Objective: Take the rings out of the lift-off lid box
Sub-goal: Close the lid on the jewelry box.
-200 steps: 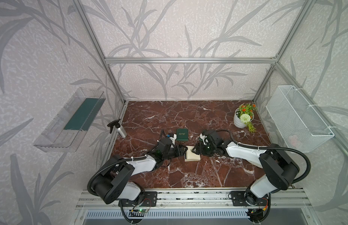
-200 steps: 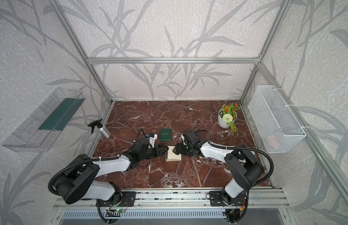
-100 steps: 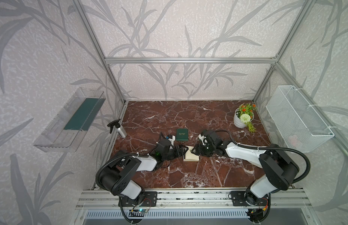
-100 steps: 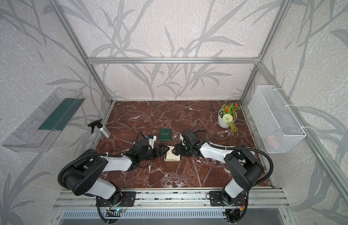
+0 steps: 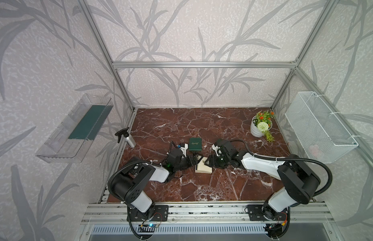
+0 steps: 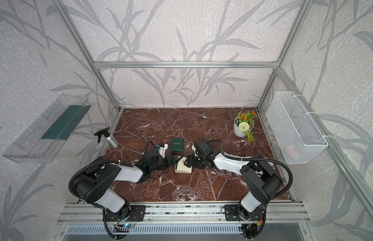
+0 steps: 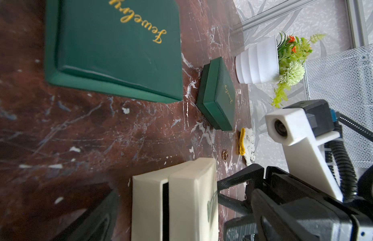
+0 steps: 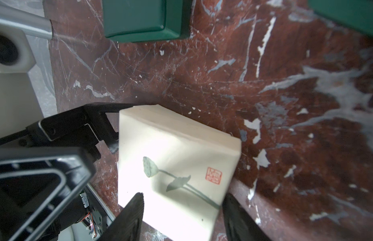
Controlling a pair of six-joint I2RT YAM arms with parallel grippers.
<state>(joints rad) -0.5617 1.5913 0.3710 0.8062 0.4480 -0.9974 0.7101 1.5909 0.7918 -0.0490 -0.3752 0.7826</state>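
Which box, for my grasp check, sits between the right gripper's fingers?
The cream box with the lotus print; both green boxes lie apart from it.

cream square cardboard box [image 5: 203, 167] at desk [image 5: 202, 187] centre; flat green jewellery box [image 5: 195, 144] behind it; metal spray bottle [image 5: 128, 140] left edge; white flowerpot [image 5: 256, 131] rear right.

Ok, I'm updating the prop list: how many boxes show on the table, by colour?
Green boxes: 2
Cream box: 1
Total: 3
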